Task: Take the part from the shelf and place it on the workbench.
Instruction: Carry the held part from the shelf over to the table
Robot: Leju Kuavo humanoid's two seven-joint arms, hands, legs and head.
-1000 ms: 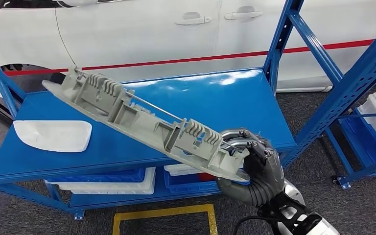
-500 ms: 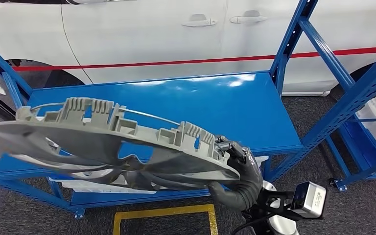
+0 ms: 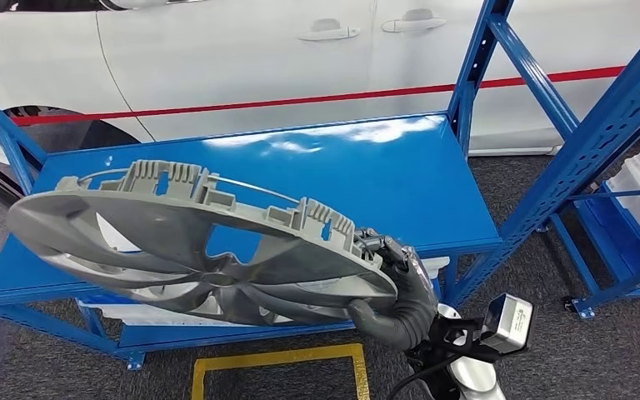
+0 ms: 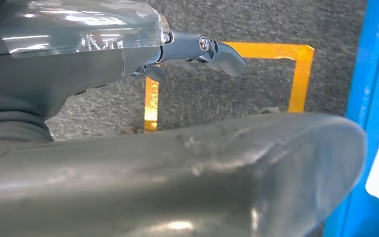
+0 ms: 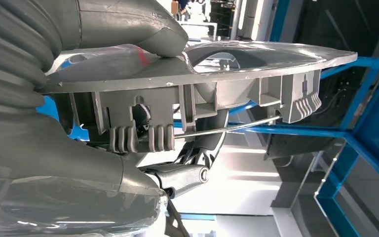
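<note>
Blue shelf (image 3: pixel 433 179), right hand (image 3: pixel 400 287) gripping part (image 3: pixel 192 250)

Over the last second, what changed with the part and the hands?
The right hand kept its grip on the rim of the grey wheel cover while turning it: first steeply tilted and seen edge-on over the blue shelf, it now lies flatter with its spokes showing, lower and further out past the shelf's front. The left hand hangs over the floor, holding nothing.

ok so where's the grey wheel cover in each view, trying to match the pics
Head view: wheel cover left of centre, its rim gripped by the right hand.
Left wrist view: not in it.
Right wrist view: wheel cover edge-on across the middle.
Shared landmark: blue shelf, its frame behind the cover.
</note>
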